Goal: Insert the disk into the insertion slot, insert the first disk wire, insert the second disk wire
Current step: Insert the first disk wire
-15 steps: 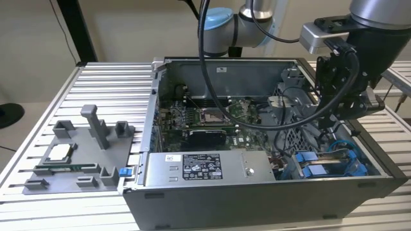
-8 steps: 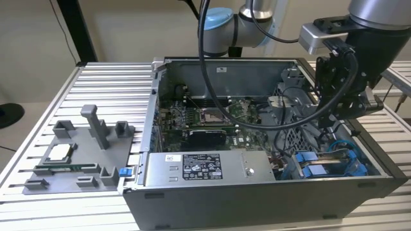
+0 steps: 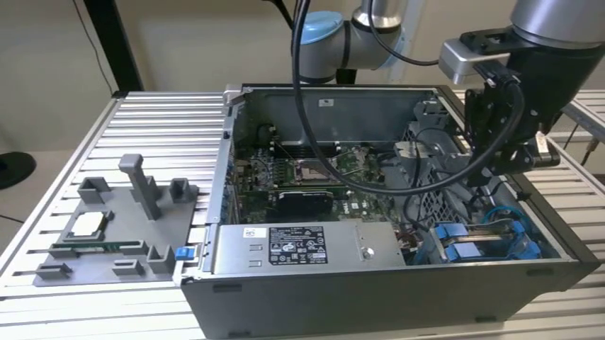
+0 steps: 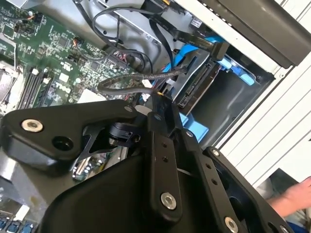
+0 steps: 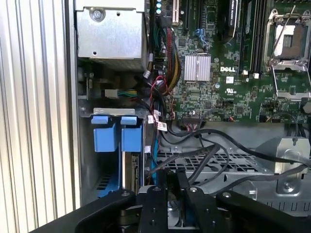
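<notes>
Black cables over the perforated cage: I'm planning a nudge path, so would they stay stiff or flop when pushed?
Probably floppy: the black cables sag in loose curves across the perforated cage. Likely light for their length, as thin strands draping freely. A push would probably slide them aside, though their plugged ends may tug back.

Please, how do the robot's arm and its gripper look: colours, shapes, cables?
The arm is made of round silver-grey tubes, with a light blue cap on one joint. A thick black cable hangs from it in a long loop. The gripper is matt black, built from flat linked bars with silver screw heads.
</notes>
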Motion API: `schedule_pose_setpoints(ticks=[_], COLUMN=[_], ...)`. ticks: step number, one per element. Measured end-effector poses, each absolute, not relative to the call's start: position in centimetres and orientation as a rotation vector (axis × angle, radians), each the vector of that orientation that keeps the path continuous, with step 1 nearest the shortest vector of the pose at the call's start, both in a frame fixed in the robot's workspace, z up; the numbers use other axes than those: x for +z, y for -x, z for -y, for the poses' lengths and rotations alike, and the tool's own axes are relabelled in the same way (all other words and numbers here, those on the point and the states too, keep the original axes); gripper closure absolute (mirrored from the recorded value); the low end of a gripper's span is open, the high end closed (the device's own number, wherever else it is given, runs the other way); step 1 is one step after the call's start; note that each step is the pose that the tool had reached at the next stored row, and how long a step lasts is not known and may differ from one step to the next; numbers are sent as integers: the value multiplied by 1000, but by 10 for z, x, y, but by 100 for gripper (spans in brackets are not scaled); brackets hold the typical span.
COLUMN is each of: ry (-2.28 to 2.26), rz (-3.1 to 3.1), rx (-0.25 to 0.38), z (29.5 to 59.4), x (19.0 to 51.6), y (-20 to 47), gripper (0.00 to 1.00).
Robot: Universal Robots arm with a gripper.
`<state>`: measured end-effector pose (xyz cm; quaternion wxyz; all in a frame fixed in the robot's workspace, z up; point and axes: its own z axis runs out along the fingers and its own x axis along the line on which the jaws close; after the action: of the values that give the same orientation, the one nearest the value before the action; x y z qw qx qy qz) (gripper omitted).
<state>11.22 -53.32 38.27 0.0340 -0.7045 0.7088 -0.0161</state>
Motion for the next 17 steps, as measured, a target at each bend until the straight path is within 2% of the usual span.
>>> schedule_pose_setpoints(ticks=[17], ry=[2176], rz=[-2189], rx=[-30], z=[552], x=[375], y=[-121], gripper=[100])
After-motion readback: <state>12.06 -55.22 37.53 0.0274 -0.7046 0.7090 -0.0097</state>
